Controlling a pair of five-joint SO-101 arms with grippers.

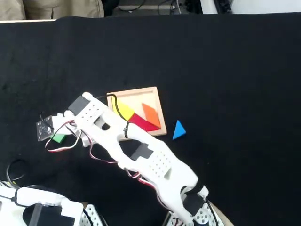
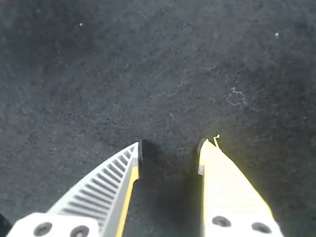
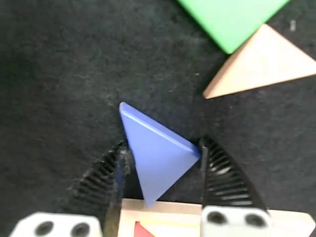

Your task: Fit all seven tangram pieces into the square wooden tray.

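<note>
The square wooden tray (image 1: 134, 90) lies mid-table and holds a yellow piece (image 1: 124, 110), an orange piece (image 1: 151, 114) and a red piece (image 1: 143, 123). My right arm stretches across the tray's near left corner. Its gripper (image 1: 46, 128) is left of the tray, beside a green piece (image 1: 59, 138). In the right wrist view the gripper (image 3: 160, 154) is closing on a dark blue triangle (image 3: 155, 148). Just beyond it lie the green piece (image 3: 232, 19) and a plain wood triangle (image 3: 264, 61). My left gripper (image 2: 170, 148) is open over bare cloth.
A light blue triangle (image 1: 178, 130) lies on the black cloth just right of the tray's near corner. A strip of wood with a bit of red (image 3: 168, 212) shows beneath the right gripper. The left arm's base (image 1: 42, 207) sits at the near left.
</note>
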